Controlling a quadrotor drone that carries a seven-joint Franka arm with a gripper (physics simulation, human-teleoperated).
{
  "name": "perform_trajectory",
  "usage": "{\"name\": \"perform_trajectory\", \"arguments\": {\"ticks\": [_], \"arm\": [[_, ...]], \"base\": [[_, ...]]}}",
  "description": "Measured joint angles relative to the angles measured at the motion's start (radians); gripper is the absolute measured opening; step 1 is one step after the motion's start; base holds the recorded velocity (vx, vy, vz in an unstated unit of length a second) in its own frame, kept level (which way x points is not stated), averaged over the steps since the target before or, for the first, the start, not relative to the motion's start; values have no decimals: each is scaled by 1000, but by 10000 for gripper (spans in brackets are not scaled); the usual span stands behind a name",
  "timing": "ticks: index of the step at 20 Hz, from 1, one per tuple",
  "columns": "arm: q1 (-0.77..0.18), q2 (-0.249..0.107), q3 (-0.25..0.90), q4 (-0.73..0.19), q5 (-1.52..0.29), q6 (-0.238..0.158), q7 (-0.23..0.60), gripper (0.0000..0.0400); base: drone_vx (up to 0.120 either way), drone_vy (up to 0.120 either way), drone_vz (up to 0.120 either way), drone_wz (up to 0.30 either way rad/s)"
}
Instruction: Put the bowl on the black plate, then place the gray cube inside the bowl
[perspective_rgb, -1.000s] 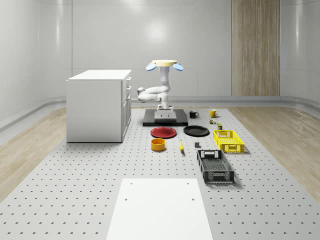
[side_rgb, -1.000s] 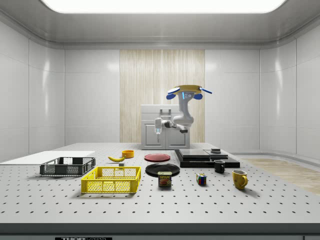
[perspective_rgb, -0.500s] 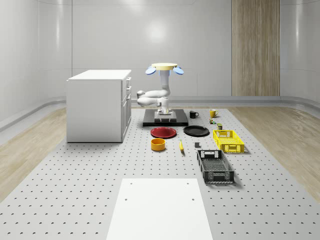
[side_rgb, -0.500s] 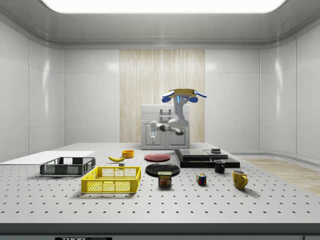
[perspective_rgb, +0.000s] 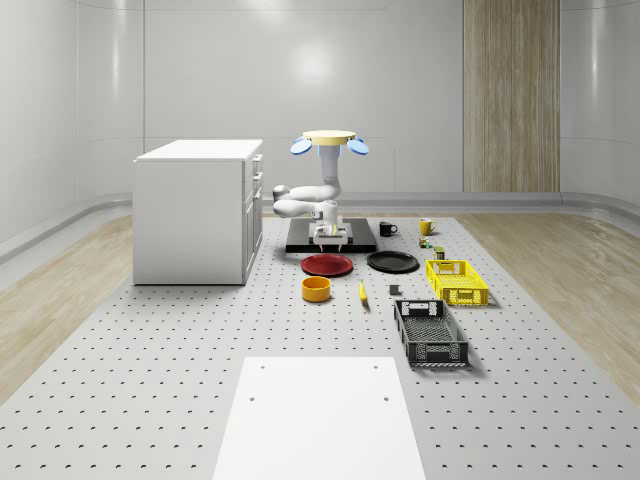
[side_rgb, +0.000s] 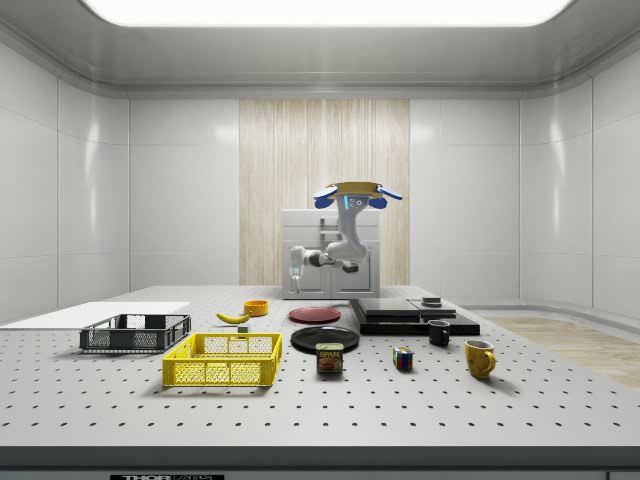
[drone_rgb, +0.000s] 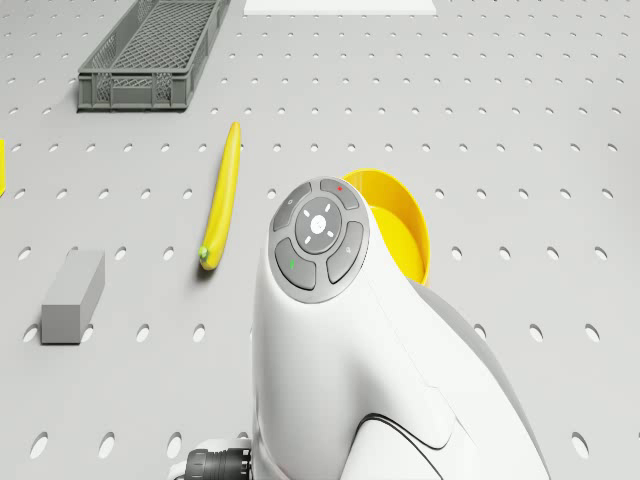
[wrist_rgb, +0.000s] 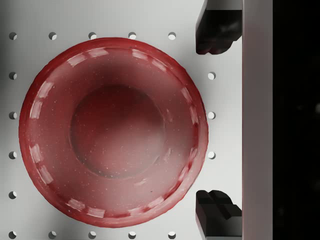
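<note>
Bowl (perspective_rgb: 316, 289), the yellow one, sits on the counter (perspective_rgb: 150, 380) with the banana (perspective_rgb: 362, 292) beside it and the gray cube (perspective_rgb: 395, 290) further along. Gripper (perspective_rgb: 329, 141) hovers over the red plate (perspective_rgb: 327, 265), jaws (wrist_rgb: 218, 120) spread open above it, holding nothing. Black plate (perspective_rgb: 392, 262) lies just beside the red one.

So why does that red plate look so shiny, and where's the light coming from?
In the wrist view, pale glints ring the red plate's rim and its middle looks darker. In the side view, a bright ceiling panel lights the room evenly; the yellow crate casts only a soft shadow.
</note>
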Motion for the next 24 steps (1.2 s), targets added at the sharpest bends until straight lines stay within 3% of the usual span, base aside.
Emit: {"name": "perform_trajectory", "arguments": {"ticks": [9, 24], "arm": [[-5, -23, 4, 1, 10, 21, 5, 400], [-13, -56, 10, 3, 24, 52, 11, 400]], "base": [[120, 0, -80, 0], [120, 0, 0, 0]]}}
